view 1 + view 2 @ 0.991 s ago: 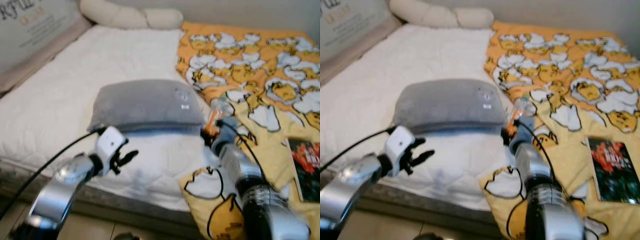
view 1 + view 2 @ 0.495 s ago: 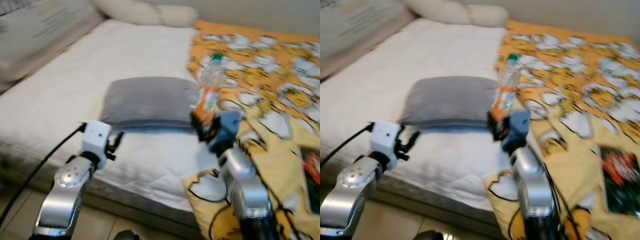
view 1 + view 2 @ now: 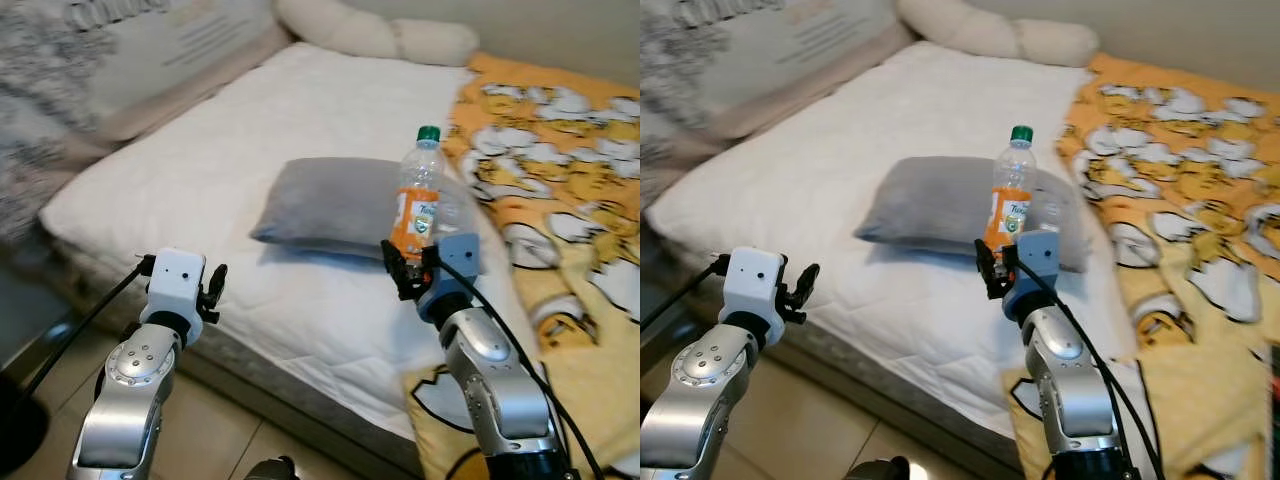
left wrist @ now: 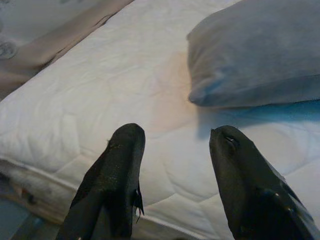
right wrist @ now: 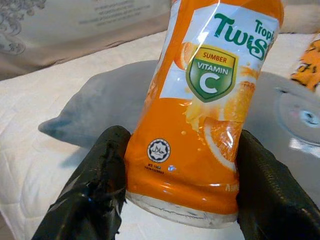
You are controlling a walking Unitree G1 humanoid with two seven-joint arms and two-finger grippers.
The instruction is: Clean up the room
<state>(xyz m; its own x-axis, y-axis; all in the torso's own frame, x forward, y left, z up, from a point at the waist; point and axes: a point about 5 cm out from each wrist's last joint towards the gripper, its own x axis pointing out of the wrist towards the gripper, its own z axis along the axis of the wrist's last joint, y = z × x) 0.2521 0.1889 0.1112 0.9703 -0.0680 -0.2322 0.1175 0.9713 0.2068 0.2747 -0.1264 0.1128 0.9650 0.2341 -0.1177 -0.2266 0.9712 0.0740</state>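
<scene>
Gripping the bottle (image 3: 417, 200) low, the right gripper (image 3: 408, 270) risks tipping it; left gripper (image 4: 175, 165) jaws gape empty.

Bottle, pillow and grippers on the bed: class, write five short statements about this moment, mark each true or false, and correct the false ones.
1. The right gripper holds the orange bottle upright. True.
2. The bottle's cap is red. False: it is green.
3. The left gripper is shut on the grey pillow. False: it is open, holding nothing, above the white mattress.
4. A yellow patterned blanket lies on the bed to the robot's right. True.
5. The right gripper grips the bottle at its neck. False: its fingers clamp it near the base.
</scene>
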